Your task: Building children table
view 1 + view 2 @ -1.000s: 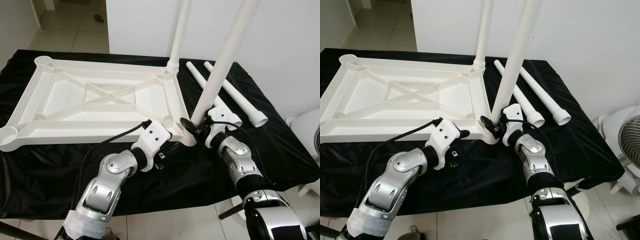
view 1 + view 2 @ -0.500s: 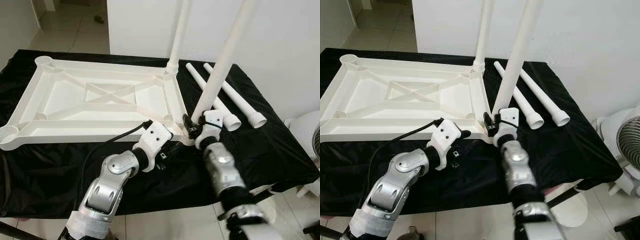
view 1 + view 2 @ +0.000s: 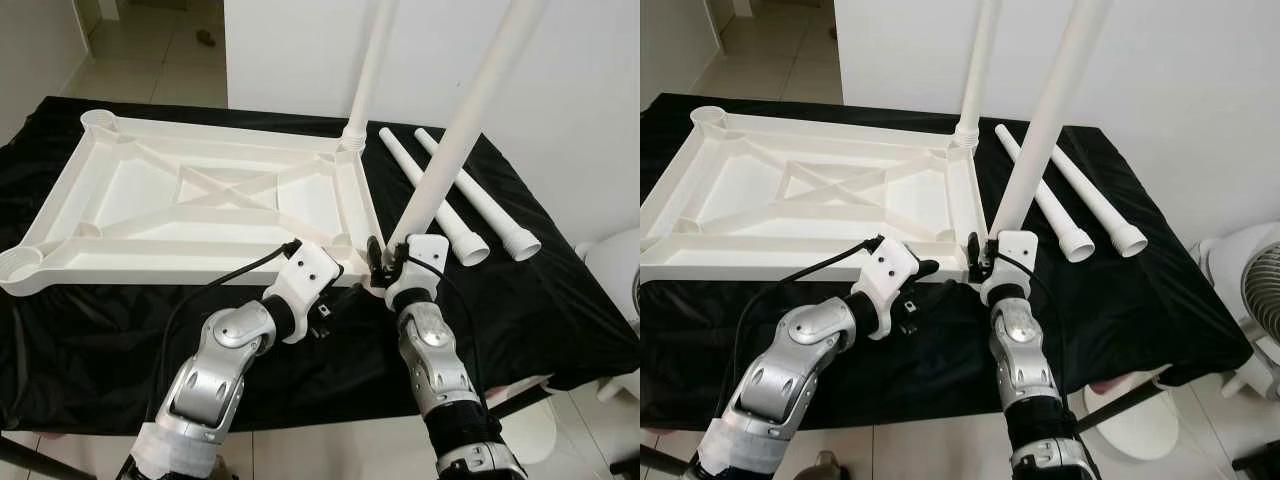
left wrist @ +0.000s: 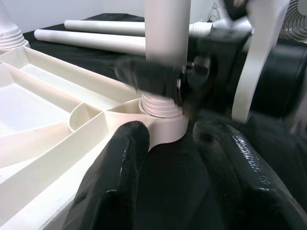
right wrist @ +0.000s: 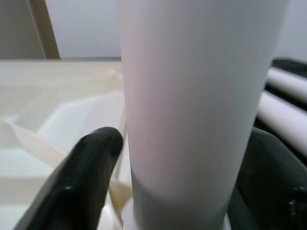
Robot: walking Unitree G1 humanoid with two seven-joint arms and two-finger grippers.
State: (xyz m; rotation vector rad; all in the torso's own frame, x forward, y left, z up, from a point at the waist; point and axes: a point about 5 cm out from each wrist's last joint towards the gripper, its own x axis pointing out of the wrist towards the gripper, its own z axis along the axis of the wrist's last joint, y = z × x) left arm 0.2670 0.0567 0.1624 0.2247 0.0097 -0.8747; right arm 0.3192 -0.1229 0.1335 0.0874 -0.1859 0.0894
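Two legs [image 3: 455, 195] lie right of the tabletop [image 3: 200, 205], apparently parallel.

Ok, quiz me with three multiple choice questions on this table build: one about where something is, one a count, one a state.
1. Where do the loose white plastic legs lie?
A. on the black cloth, to the right of the upturned white plastic tabletop
B. on the floor
C. inside the tabletop

2. How many legs stand upright in corner sockets?
A. none
B. two
C. four

3. What is the right gripper doing?
A. hanging idle
B. gripping the loose legs
C. open around the near upright white leg at its base

Answers: 1 A, both loose legs rest on the cloth. 2 B, the near leg and the far upright leg stand in the two right-hand corners. 3 C, its fingers flank that leg in the right wrist view.
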